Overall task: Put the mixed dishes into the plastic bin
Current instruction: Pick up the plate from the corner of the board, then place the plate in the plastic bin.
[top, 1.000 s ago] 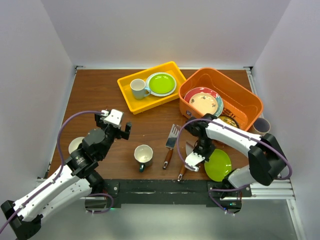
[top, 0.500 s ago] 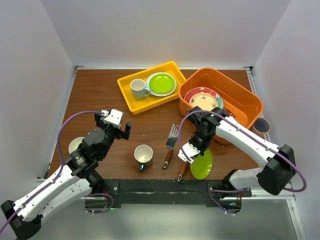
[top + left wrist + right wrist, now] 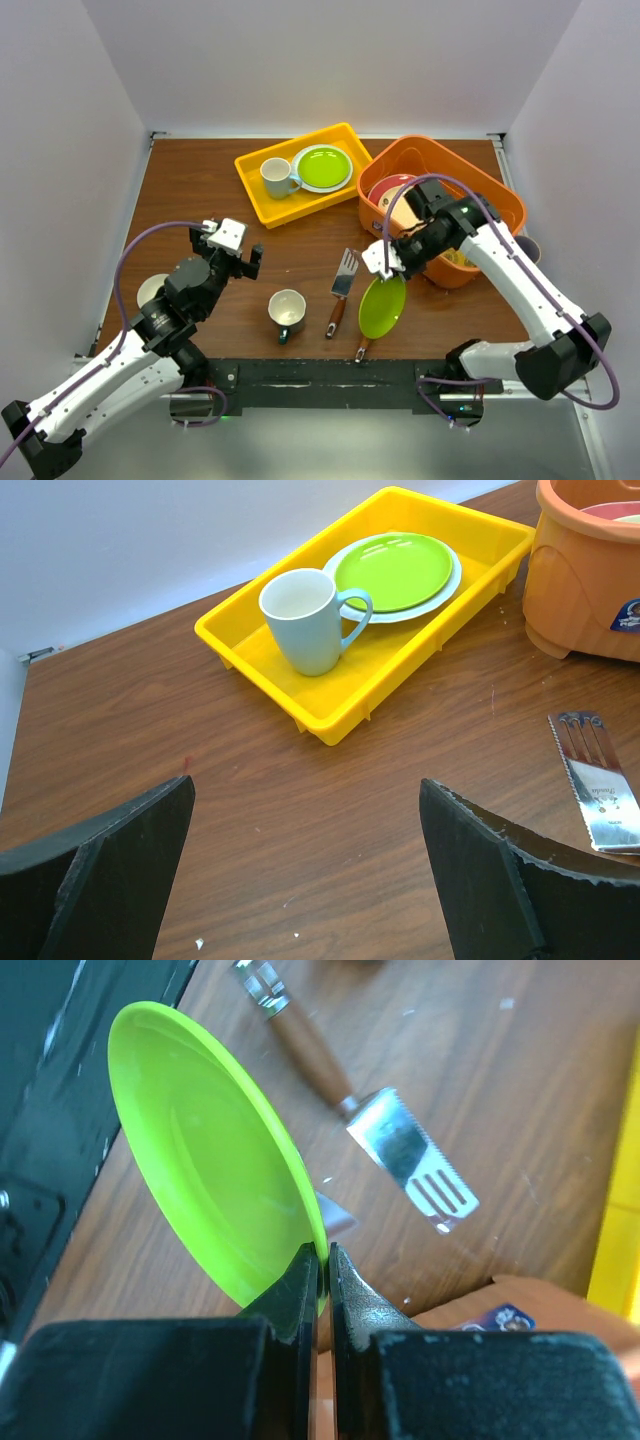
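- Lime-green plates number two: the held plate [image 3: 383, 308] in the right hand [image 3: 392, 276], and the tray plate [image 3: 322, 167] lying flat in the yellow tray [image 3: 252, 183]. Spatulas number two: one spatula [image 3: 342, 283] in the open, the other spatula [image 3: 361, 348] partly under the held plate.
- The held plate hangs on edge over the tabletop [image 3: 200, 190], just near-left of the orange bin [image 3: 500, 205]. Its long axis runs far-right to near-left, with the gripped rim at the far end.
- The right wrist view shows the right hand's fingers [image 3: 300, 1285] clamped on the rim; the top view shows a red-rimmed plate [image 3: 392, 188] inside the bin.
- The left hand [image 3: 243, 268] hovers empty, its fingers wide apart.
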### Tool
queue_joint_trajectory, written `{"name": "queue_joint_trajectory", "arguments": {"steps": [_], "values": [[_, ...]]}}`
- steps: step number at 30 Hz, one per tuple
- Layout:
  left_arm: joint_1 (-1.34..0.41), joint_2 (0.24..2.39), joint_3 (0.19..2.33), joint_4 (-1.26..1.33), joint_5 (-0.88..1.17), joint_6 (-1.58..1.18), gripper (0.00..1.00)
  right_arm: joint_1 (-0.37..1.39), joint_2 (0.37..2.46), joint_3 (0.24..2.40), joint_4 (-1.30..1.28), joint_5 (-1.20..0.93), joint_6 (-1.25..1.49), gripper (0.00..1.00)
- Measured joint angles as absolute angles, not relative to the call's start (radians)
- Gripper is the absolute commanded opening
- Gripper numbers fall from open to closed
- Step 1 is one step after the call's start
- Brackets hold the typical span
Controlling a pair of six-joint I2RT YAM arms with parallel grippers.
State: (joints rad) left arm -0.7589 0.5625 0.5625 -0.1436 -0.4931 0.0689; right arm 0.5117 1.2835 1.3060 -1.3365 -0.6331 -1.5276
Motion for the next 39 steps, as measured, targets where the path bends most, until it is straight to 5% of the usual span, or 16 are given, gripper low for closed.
{"name": "queue_joint_trajectory", "arguments": {"steps": [15,29,39], "values": [[-0.759,0.562,0.562,-0.144,-0.493,0.069,1.00,0.223,1.362,1.460,-1.231,-1.004,-1.085,0.00],[-0.759,0.555,0.562,-0.143,-0.486,0.069,1.00,-0.076,1.256,1.256,-0.524,-1.093,-0.294,0.00],[-0.758,0.553,0.562,-0.143,-0.483,0.068,1.00,-0.159,1.256,1.188,-0.274,-1.072,0.030,0.00]]}}
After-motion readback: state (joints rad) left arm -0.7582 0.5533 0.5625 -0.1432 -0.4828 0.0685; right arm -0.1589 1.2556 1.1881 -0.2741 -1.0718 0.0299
